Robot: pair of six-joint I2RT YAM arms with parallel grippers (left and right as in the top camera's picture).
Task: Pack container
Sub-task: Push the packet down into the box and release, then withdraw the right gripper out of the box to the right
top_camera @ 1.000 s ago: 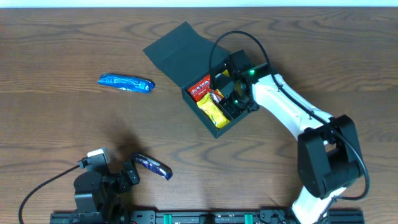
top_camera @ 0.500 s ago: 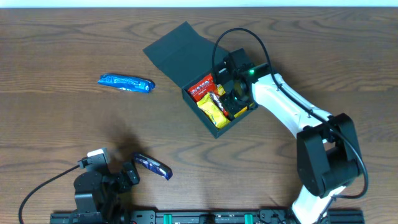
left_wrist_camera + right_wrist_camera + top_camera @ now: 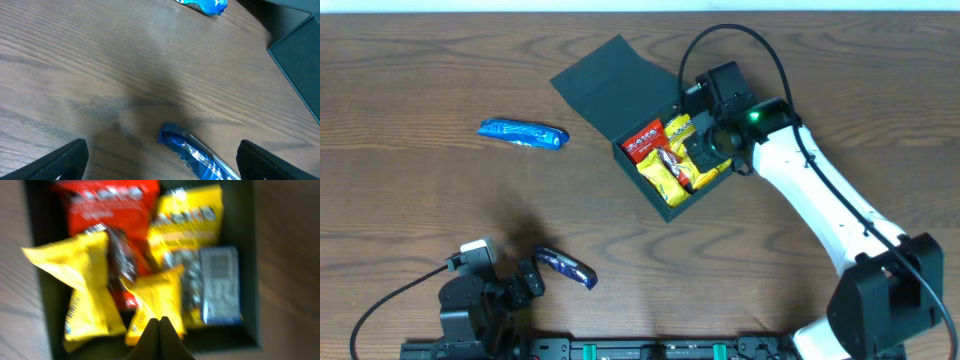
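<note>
Overhead: the container (image 3: 640, 184) sits open at mid-table, right of centre, its lid (image 3: 605, 82) thrown back to the upper left. The right gripper (image 3: 700, 152) hangs over its far right corner, the tips hidden beneath the wrist. The left gripper (image 3: 527, 280) lies at the near edge, partly cut off, beside a dark packet (image 3: 566, 267). A blue packet (image 3: 522, 133) lies well apart to the left.

Left wrist: both fingers (image 3: 65, 160) stand wide at the frame's corners. The dark packet between them runs out of frame.

Right wrist: the fingers (image 3: 160, 337) are pressed together, empty, above blurred yellow packets (image 3: 87, 285) and a red one (image 3: 110, 205).

A second ago the right arm covered the container's right half; it has drawn back, baring more packets. The left arm and loose packets have not moved.
</note>
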